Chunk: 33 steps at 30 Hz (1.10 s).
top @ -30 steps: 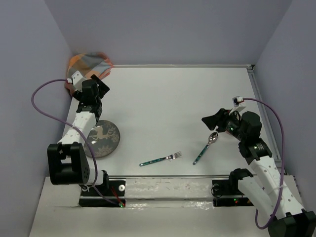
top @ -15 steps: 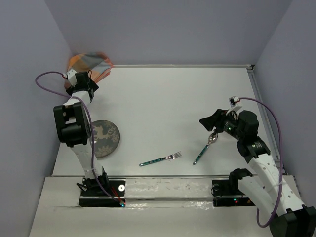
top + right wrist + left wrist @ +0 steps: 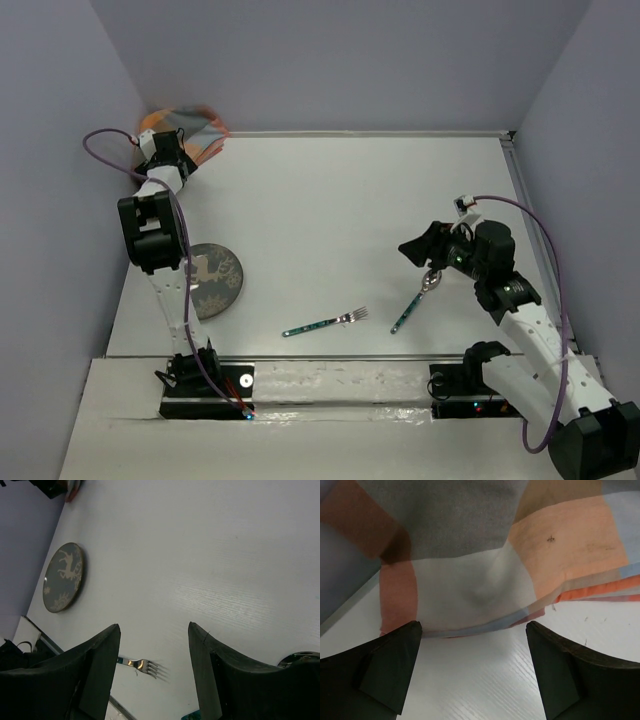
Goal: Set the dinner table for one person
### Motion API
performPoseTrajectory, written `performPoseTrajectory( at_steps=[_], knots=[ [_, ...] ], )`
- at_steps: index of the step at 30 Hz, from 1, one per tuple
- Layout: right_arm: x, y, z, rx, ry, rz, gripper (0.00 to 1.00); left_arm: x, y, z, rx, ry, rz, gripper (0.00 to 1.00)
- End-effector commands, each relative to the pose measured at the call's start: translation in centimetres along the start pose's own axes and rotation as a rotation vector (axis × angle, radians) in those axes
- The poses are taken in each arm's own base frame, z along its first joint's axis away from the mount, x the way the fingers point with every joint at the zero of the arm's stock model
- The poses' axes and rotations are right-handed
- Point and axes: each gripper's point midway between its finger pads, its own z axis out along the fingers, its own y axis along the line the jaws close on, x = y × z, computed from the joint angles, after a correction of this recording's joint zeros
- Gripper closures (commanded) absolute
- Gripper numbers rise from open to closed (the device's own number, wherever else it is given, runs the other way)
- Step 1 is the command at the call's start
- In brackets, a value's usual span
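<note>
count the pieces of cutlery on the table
2: a fork near the front edge, centre, and a spoon just right of it. None seem hidden.

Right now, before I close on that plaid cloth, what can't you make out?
- Orange-and-grey plaid cloth placemat: top view, the left tool covers its near part; left wrist view, frame edges cut it off.
- Green-handled metal spoon: right wrist view, only part of the bowl and the handle's end show.
- Green-handled metal fork: right wrist view, handle behind a finger of the right tool.
- Dark round deer-patterned plate: top view, left arm crosses it.
</note>
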Motion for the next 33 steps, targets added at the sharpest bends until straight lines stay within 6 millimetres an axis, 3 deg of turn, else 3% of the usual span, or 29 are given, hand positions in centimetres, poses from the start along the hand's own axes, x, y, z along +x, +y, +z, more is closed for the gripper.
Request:
performPoseTrajectory(
  at_steps=[1, 3, 5, 8, 9, 11, 12, 14, 16, 21, 22, 23, 24, 26, 27, 33],
  knots=[
    [-1.6, 1.2, 0.5, -0.044, -0.047, -0.053, 0.38, -1.5, 1.0, 0.5, -0.069, 0.004, 0.065, 0.05],
    [-1.7, 1.0, 0.8, -0.040, -0.043, -0.054, 0.38, -1.8, 1.3, 0.9, -0.099, 0.003, 0.091, 0.05],
    [-1.8, 1.0, 1.0, -0.040, -0.043, -0.054, 0.38, -1.8, 1.2, 1.3, -0.099, 0.015, 0.107, 0.14],
    [-1.9, 1.3, 1.2, -0.048, -0.039, -0.057, 0.38, 0.0, 0.9, 2.4, -0.080, 0.073, 0.129, 0.34],
    [-2.0, 1.3, 1.2, -0.047, -0.040, -0.057, 0.38, 0.2, 0.7, 2.4, -0.071, 0.084, 0.131, 0.51],
    [-2.2, 1.4, 1.2, -0.050, -0.046, -0.060, 0.38, 1.0, -0.1, 2.4, -0.030, 0.109, 0.126, 0.68],
    [-2.3, 1.4, 1.2, -0.049, -0.048, -0.060, 0.38, 1.1, -0.4, 2.3, -0.018, 0.114, 0.126, 0.81],
    [-2.4, 1.5, 1.3, -0.051, -0.051, -0.060, 0.38, 1.9, -1.8, 1.5, 0.023, 0.123, 0.137, 0.95],
    [-2.4, 1.8, 1.4, -0.060, -0.052, -0.061, 0.38, 2.3, -3.6, 0.2, 0.080, 0.122, 0.149, 1.00],
    [-3.1, 2.4, 1.7, -0.072, -0.067, -0.063, 0.38, 5.4, -13.7, -6.5, 0.361, 0.116, 0.193, 1.00],
    [-3.1, 2.4, 1.8, -0.066, -0.067, -0.066, 0.38, 6.1, -16.3, -8.4, 0.429, 0.109, 0.188, 1.00],
    [-3.3, 2.3, 1.9, -0.059, -0.070, -0.067, 0.38, 6.6, -17.7, -10.1, 0.474, 0.109, 0.187, 1.00],
    [-3.5, 2.3, 2.0, -0.054, -0.077, -0.073, 0.38, 8.4, -20.5, -12.8, 0.562, 0.130, 0.207, 1.00],
    [-3.8, 1.8, 2.3, -0.030, -0.082, -0.079, 0.38, 9.2, -23.3, -16.2, 0.658, 0.119, 0.178, 1.00],
    [-4.3, 1.4, 2.4, -0.005, -0.096, -0.084, 0.38, 11.0, -25.7, -19.5, 0.758, 0.150, 0.173, 1.00],
    [-4.9, -0.6, 3.3, 0.098, -0.109, -0.088, 0.38, 18.2, -30.8, -28.5, 0.983, 0.255, 0.185, 1.00]
  ],
)
